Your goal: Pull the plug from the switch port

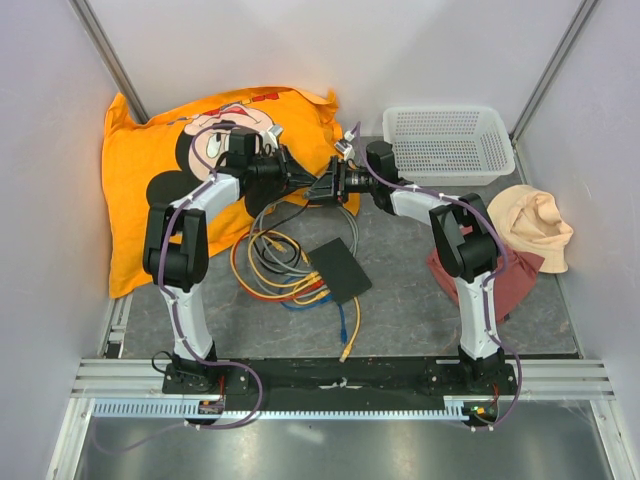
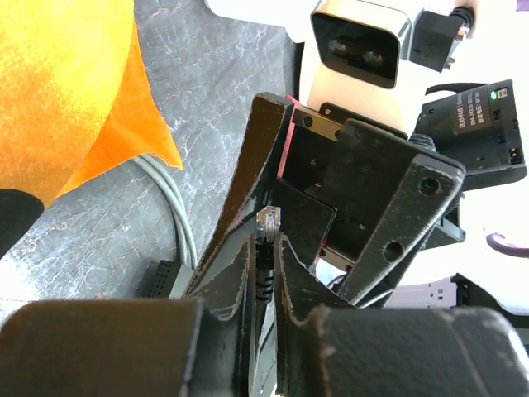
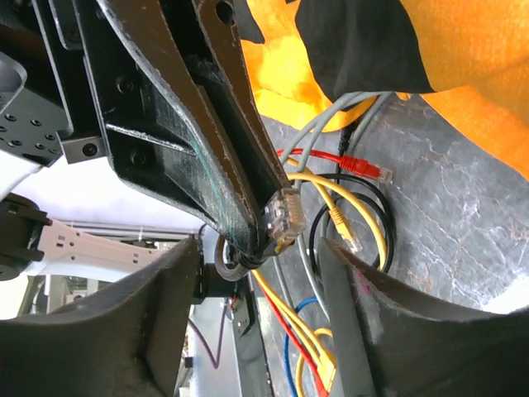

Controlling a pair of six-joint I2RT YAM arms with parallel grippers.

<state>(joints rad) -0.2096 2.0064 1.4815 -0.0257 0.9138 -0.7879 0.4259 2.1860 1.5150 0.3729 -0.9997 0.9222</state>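
Item: the switch (image 1: 338,270). It lies flat on the table, tilted. A tangle of yellow, red, blue and grey cables (image 1: 275,265) meets its left edge. I cannot tell from above which of them sit in sockets.

Item: the plug (image 3: 285,217). It is clear, on a black lead, held in the air beyond the switch and well apart from it. It is not in any port.

Item: my left gripper (image 2: 266,240). It is clamped on the black boot just behind the plug, whose tip stands past the fingertips.

Item: my right gripper (image 3: 260,248). Its jaws stand apart, one finger on either side of the left gripper's tip, and neither touches the plug.

Surroundings: an orange cushion (image 1: 200,170) lies beyond and left of the switch, and a white mesh basket (image 1: 448,145) beyond and right.
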